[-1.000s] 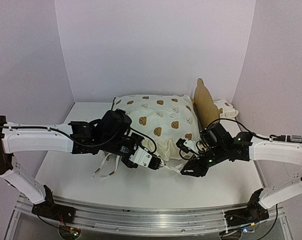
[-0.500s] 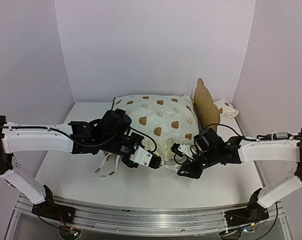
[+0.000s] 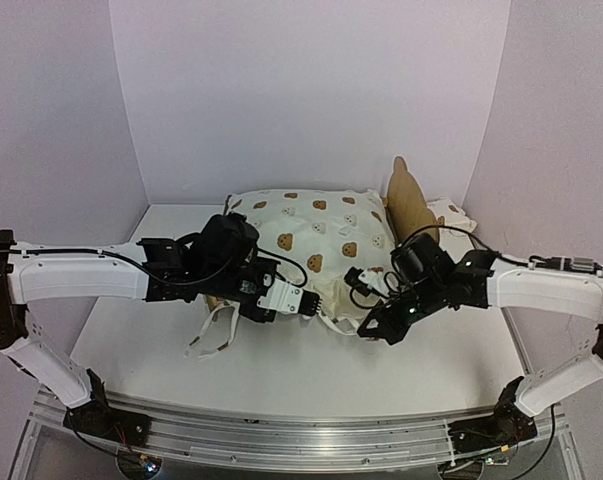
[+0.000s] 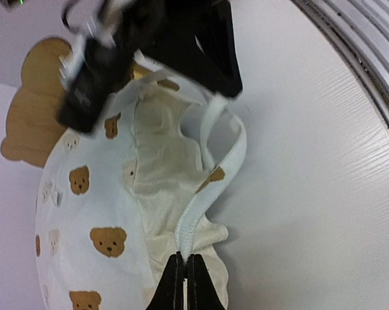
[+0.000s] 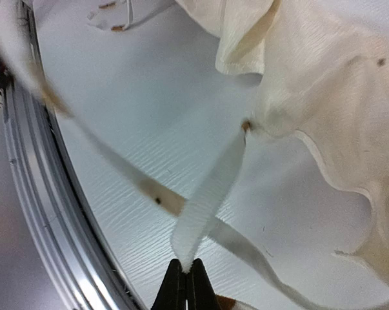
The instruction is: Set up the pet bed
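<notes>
The white worktop [image 3: 281,370] carries the pet bed [image 3: 321,235] at the back centre. Its bear-print mattress cushion [image 4: 91,213] is heaped there, with the plywood headboard [image 3: 409,205] standing at its right. Both arms meet at the cushion's near ruffled edge. The left gripper [image 4: 185,259] is pinched tight on a looped white strap [image 4: 213,184], right at the ruffle. The right gripper [image 5: 185,265] is clamped on a flat white strap [image 5: 210,194] running up to the cushion's hem, just beside it.

White table [image 3: 281,375] with 1 pet bed [image 3: 326,240], 1 small pillow [image 3: 452,216]
</notes>
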`<state>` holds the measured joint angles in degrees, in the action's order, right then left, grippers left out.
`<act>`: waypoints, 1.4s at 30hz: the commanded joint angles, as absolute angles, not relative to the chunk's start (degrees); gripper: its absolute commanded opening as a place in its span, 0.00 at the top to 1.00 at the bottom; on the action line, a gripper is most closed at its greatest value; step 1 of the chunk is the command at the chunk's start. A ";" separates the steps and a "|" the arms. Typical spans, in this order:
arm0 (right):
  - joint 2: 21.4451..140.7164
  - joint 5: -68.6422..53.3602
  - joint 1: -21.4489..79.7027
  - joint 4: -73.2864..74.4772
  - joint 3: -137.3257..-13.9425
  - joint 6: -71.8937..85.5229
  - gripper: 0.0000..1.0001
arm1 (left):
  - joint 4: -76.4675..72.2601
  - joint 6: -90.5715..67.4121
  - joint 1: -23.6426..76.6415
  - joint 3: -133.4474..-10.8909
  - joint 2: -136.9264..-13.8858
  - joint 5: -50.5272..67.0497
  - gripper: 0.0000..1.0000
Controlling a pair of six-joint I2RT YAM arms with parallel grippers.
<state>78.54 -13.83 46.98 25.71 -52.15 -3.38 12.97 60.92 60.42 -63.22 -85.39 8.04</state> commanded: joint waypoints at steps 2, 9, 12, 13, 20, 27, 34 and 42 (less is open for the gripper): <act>67.97 -12.79 43.05 47.82 -65.31 2.59 1.00 | 14.15 51.44 53.22 -62.16 -87.71 4.42 1.00; 74.92 6.32 37.22 59.33 -83.50 5.96 1.00 | 13.98 49.91 51.94 -59.47 -85.39 5.84 1.00; 80.61 12.76 35.98 60.82 -91.83 5.80 1.00 | 14.16 48.88 51.94 -60.23 -84.31 5.71 1.00; 82.29 14.32 35.79 61.14 -94.42 5.71 1.00 | 14.42 48.77 51.94 -60.60 -83.85 5.76 1.00; 90.72 15.95 35.59 62.38 -96.63 5.83 1.00 | 16.56 47.70 52.19 -60.75 -80.09 11.57 1.00; 98.57 16.86 33.70 61.55 -94.68 8.52 1.00 | 20.56 47.31 56.51 -59.79 -83.11 20.40 1.00; 102.42 13.88 33.57 60.04 -99.98 4.28 1.00 | 29.52 54.52 57.57 -71.27 -90.97 25.36 0.30; 99.94 11.97 33.06 59.83 -99.84 -0.29 1.00 | 26.58 41.25 57.48 -101.54 -111.27 13.07 0.20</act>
